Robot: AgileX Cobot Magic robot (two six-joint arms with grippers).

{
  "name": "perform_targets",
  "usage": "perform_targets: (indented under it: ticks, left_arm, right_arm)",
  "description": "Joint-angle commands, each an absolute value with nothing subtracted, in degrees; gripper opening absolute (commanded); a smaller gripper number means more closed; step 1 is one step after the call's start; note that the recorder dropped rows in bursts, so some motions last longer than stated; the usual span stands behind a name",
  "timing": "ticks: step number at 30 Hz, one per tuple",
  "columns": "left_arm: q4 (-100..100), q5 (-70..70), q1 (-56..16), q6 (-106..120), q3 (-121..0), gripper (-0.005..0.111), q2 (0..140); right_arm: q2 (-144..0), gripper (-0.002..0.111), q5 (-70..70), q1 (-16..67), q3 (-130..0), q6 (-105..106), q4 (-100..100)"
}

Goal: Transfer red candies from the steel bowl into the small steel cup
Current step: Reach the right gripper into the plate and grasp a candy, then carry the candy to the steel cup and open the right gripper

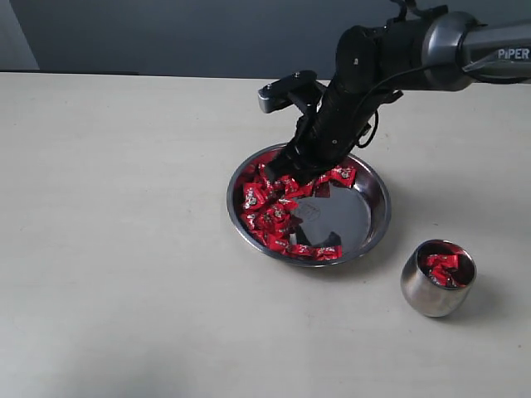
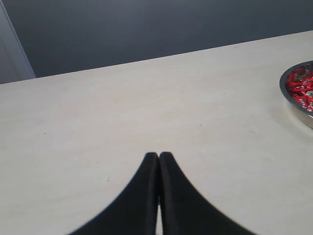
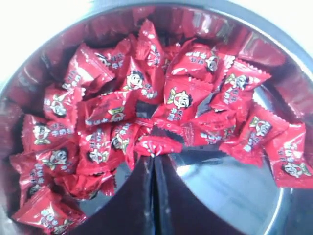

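Pale beige surface [image 1: 116, 274] is running back to a dark grey wall [image 1: 166, 33]. On it a wide, shallow, shiny steel bowl [image 1: 383, 217] is sitting near the middle, with a small, rounded, polished steel cup [image 1: 421, 295] standing apart from it, off its rim toward the near right of the exterior view. Many small red candies in glossy wrappers [image 1: 267, 214] are lying heaped in the bowl's left and far parts, leaving its right floor bare, while a few more are resting inside the cup. The black right pincer [image 3: 154, 157] is reaching down into the heap from the far side with its two fingers pressed together. The right wrist view is showing them nipping one pinched candy [image 3: 157, 146] by its wrapper, the candy's long axis lying across the seam between the fingers; how firmly it is being gripped I cannot tell. The black left pincer [image 2: 158, 155] is hanging closed and empty over bare surface, well apart from the bowl, whose rim is only just showing at the edge of its view. The coming move is turning on one relation: from the right pincer the cup is lying beyond the bowl's near-right rim, so the candy is needing a lift clear of that rim before crossing, and the right arm is plainly the nearer one.
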State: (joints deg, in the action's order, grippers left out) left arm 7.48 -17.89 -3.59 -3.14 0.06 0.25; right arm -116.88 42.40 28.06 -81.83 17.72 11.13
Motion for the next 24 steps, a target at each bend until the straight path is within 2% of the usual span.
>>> perform_targets:
  ticks: [1, 7, 24]
  left_arm:
    - [7.57, -17.58, -4.06, -3.46, 0.0, 0.0, 0.0]
    - [7.57, -17.58, -4.06, -3.46, 0.0, 0.0, 0.0]
    - [7.57, -17.58, -4.06, -3.46, 0.0, 0.0, 0.0]
  right_arm:
    - [-114.22, -0.001, 44.06, 28.04, -81.97, 16.36, 10.09]
    - [-108.34, -0.001, 48.63, 28.04, -80.2, 9.62, 3.77]
    - [-76.33, -0.001, 47.7, 28.04, -52.52, -6.21, -8.93]
